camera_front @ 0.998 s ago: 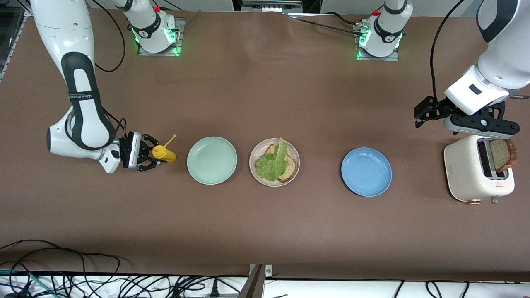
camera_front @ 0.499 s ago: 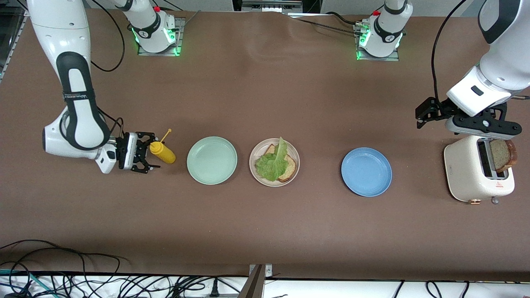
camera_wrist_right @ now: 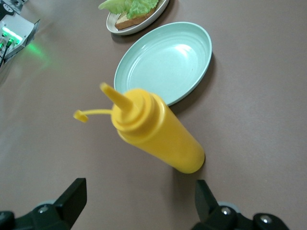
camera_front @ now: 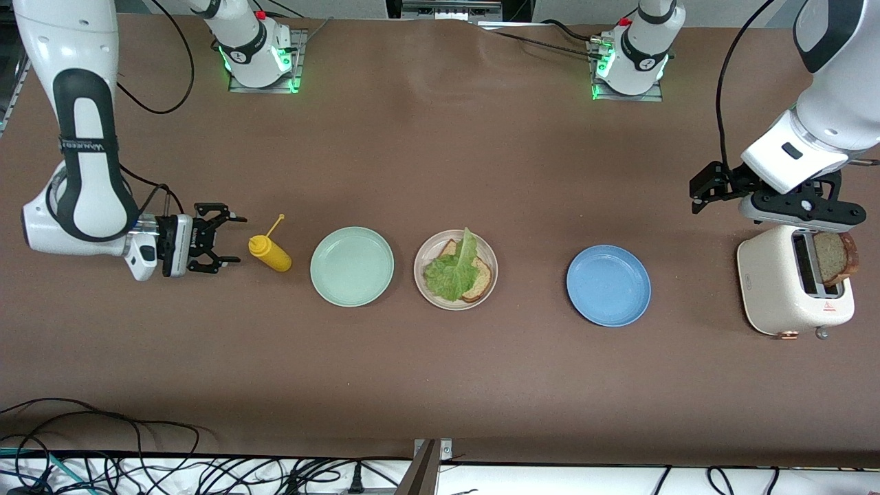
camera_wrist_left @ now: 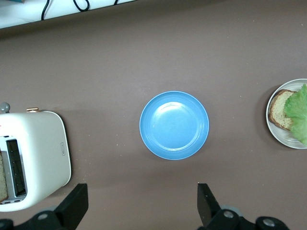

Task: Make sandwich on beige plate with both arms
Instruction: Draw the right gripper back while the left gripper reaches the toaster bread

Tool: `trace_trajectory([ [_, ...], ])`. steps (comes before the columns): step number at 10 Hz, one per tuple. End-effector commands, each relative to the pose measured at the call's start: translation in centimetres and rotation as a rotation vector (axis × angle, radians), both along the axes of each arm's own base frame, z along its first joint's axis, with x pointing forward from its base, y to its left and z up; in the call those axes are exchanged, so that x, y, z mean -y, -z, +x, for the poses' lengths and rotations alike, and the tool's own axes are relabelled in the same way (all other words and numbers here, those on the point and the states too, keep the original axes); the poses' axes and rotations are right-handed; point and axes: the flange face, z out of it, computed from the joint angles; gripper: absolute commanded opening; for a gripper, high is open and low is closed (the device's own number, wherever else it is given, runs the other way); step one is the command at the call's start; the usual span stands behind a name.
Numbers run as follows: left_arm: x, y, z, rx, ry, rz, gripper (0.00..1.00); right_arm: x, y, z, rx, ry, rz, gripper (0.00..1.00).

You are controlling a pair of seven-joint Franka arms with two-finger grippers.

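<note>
Since a second ago, the right gripper [camera_front: 223, 238] has let go of the yellow squeeze bottle [camera_front: 271, 252] and drawn back, fingers spread wide and empty. One bread slice [camera_front: 477, 275] under lettuce [camera_front: 452, 269] lies on the beige plate [camera_front: 430, 294]. Another slice [camera_front: 834, 257] stands in the toaster [camera_front: 773, 289], under the wide-open, empty left gripper [camera_wrist_left: 142, 206].

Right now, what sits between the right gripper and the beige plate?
In the front view, the yellow squeeze bottle and then the mint-green plate stand between the open right gripper and the beige plate.
</note>
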Motion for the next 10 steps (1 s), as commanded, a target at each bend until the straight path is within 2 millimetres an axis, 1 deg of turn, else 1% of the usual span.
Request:
trace_trajectory([
  [1,-0.1,-0.3,-0.1,0.0,0.012,-0.013,1.0,-0.9,-3.8,-0.2,-0.053,0.044,-0.043,1.0],
  [3,-0.2,-0.2,-0.1,-0.002,-0.002,-0.015,1.0,-2.7,-7.0,0.6,-0.057,0.077,-0.054,1.0],
  [4,-1.3,0.0,0.1,-0.008,-0.018,-0.013,1.0,-3.1,-8.8,1.0,-0.064,0.12,-0.058,1.0],
  [5,-3.6,0.5,0.2,-0.03,-0.046,-0.011,1.0,-3.5,-10.4,0.9,-0.113,0.197,-0.064,1.0],
  [6,-5.3,0.2,0.3,-0.026,-0.072,-0.008,1.0,-3.8,-11.9,0.7,-0.162,0.265,-0.082,1.0],
  [7,-8.3,0.2,0.4,-0.024,-0.119,-0.007,1.0,-4.4,-13.4,0.5,-0.202,0.313,-0.146,1.0],
  [8,-10.2,0.7,0.5,-0.033,-0.123,-0.003,1.0,-5.0,-15.5,-0.1,-0.243,0.372,-0.226,1.0],
  [10,-16.3,4.4,1.4,-0.101,-0.043,0.036,1.0,-5.6,-18.6,-1.0,-0.284,0.488,-0.406,1.0],
])
